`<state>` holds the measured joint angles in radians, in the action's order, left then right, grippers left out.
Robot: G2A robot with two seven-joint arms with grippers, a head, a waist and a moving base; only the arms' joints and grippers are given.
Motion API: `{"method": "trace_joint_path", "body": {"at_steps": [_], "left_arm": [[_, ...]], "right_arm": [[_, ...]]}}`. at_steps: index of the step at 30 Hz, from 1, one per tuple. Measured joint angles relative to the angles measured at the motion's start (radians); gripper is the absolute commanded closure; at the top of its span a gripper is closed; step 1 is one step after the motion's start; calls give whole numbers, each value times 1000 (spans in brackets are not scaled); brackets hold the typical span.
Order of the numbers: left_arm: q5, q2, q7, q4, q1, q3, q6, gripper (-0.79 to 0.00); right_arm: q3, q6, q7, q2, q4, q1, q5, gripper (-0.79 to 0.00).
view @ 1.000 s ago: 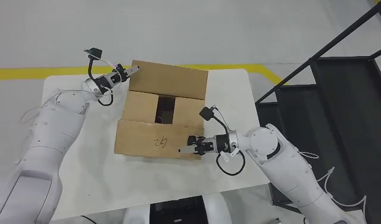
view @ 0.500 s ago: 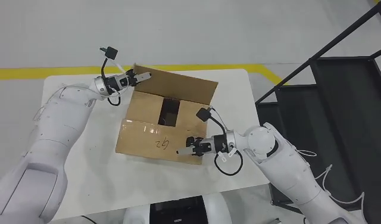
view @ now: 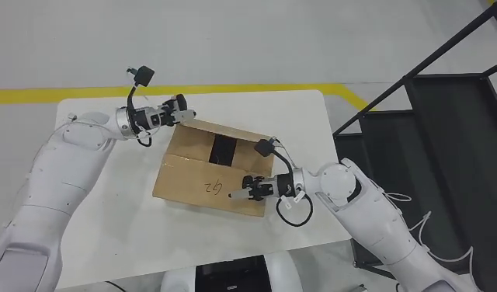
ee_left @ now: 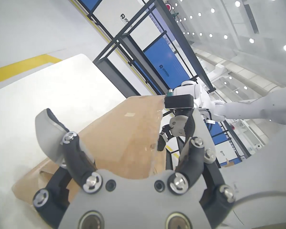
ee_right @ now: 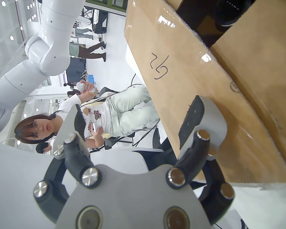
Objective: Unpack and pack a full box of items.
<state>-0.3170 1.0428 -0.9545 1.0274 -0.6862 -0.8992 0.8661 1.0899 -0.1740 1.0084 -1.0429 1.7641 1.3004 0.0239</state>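
Note:
A brown cardboard box (view: 203, 185) with a handwritten mark on its near flap sits mid-table, turned at a slant. Its flaps are partly folded in, leaving a dark gap (view: 224, 148). A dark round item (ee_right: 231, 5) lies inside. My left gripper (view: 181, 110) is open at the far left corner of the box, with the far flap (ee_left: 123, 129) between its fingers (ee_left: 50, 129). At the near right corner, my right gripper (view: 250, 189) stands open, one finger (ee_right: 200, 117) against the near flap (ee_right: 181, 77).
The white table (view: 93, 206) has free room left of the box and a narrow strip on the right. A black metal rack (view: 443, 129) stands off the table's right side. The right arm's gripper (ee_left: 168, 132) shows beyond the far flap.
The far flap has swung up to about upright as my left gripper moved right and nearer. The box has turned and shifted slightly. My right gripper stayed at the near right corner.

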Motion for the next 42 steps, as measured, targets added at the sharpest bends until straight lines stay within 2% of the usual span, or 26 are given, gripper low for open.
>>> {"method": "trace_joint_path", "body": {"at_steps": [6,11,18,23,31,38,42], "left_arm": [[-70,-61,-36,102,-66,-38,-36,-785],[-134,-94,-101,161,-97,-34,-101,-785],[-221,-130,-242,219,-120,-12,-242,-785],[-239,-136,-301,199,-116,16,-301,-785],[-248,-123,-344,118,-88,51,-344,-785],[-262,-114,-372,93,-68,50,-372,-785],[-261,-118,-393,96,-67,36,-394,-785]], "right_arm": [[9,15,-9,5,20,14,-22,-785],[16,27,-18,9,36,22,-44,-785],[27,56,-30,15,53,32,-91,-785],[24,89,-49,17,58,32,-144,-785],[30,106,-63,21,62,42,-167,-785],[57,106,-69,27,72,49,-163,-785],[118,114,-72,38,88,64,-177,-785]]}}
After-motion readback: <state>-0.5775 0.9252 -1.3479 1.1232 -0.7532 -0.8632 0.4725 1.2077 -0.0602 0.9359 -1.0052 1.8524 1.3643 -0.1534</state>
